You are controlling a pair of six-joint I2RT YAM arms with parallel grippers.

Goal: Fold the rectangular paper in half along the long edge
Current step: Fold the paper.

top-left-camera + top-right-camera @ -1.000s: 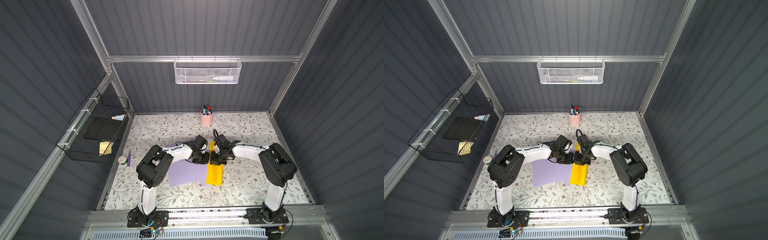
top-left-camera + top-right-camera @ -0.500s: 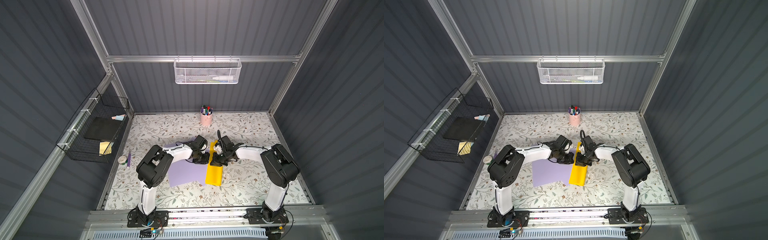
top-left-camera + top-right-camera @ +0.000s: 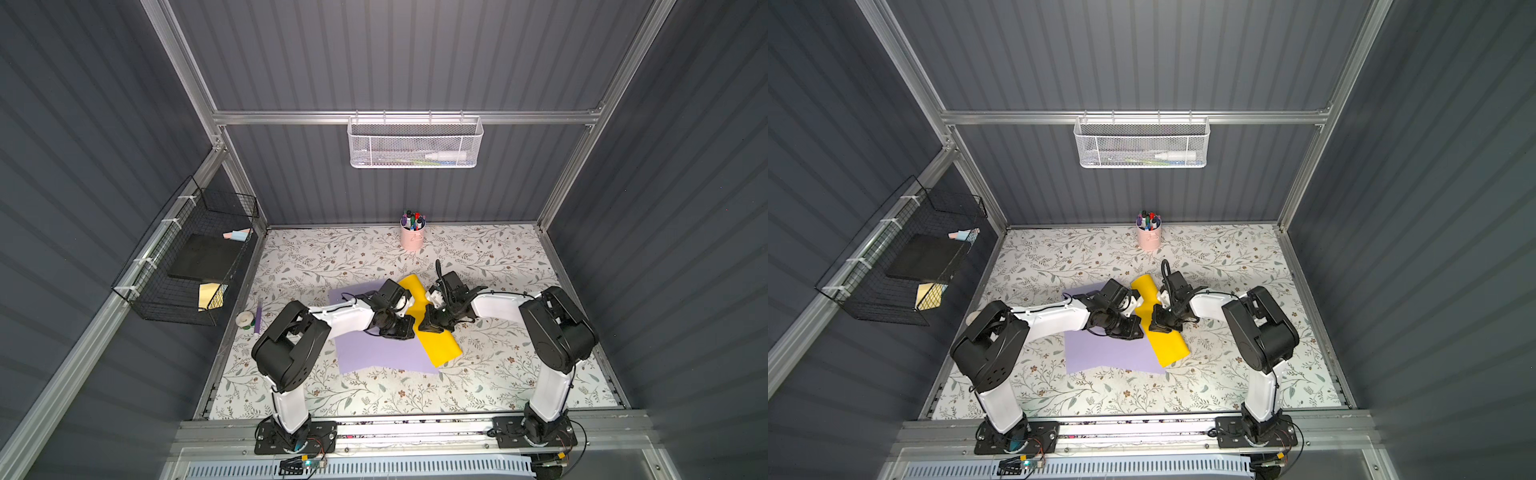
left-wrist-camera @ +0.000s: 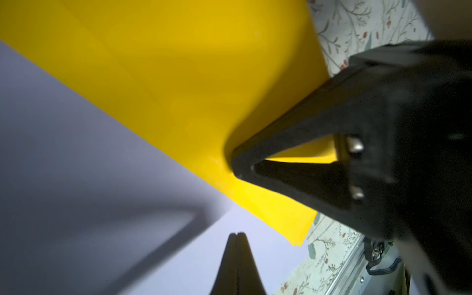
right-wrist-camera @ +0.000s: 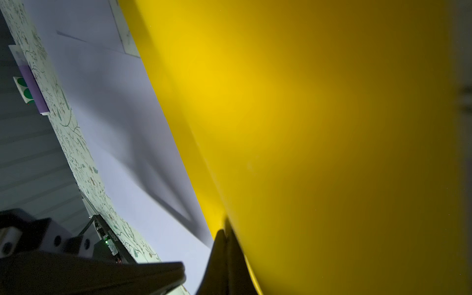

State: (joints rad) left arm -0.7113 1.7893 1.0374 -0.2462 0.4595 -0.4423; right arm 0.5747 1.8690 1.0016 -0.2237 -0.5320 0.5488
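Your right gripper (image 4: 233,163) has its jaws together, tip down on the yellow paper (image 3: 440,349) close to the long edge that borders the lavender sheet (image 3: 374,353). It reads as pressing, but the view is too close to rule out a layer nipped between the tips. Your left gripper (image 4: 237,233) also has its jaws together and holds nothing, with its tip just over the lavender sheet beside the yellow edge.

In both top views the yellow paper is a narrow strip, so I judge the fold made. It lies slantwise in the middle of the table (image 3: 498,374), one long side overlapping the lavender sheet and the rest on the floral surface. In the right wrist view its surface curves up, not flat.

Risks:
- Drag the tip sideways and the strip slides on the smooth lavender sheet, skewing the layers.
- Press at one spot only and the crease is soft, so the ends spring open.
- The grippers sit just beside each other, so a loose sweep knocks them together.
- Lifting with a nipped layer reopens the fold.
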